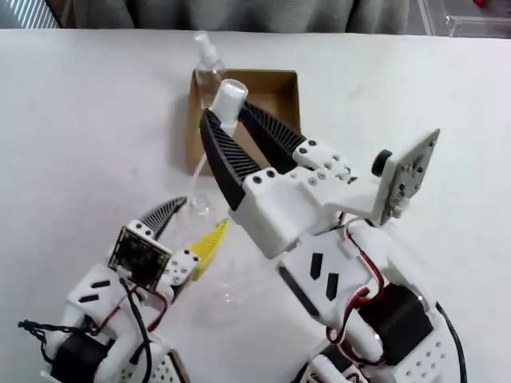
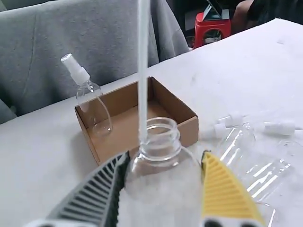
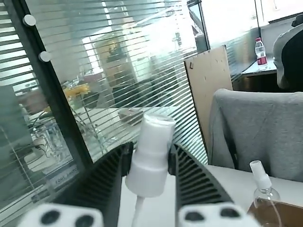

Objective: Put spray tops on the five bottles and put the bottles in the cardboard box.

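Left wrist view, lower ctr: open clear bottle (image 2: 160,135) is clamped at the shoulder by left gripper (image 2: 165,159). Right wrist view, ctr: spray top (image 3: 154,135) is pinched by right gripper (image 3: 151,153). Both judged light, slick plastic; dip tube (image 2: 142,71) bendy, so collar is best gripped.

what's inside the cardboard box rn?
One clear bottle with its spray top on, in a far corner of the cardboard box. Rest of the visible floor is bare; the near strip is hidden behind the held bottle and the front wall.
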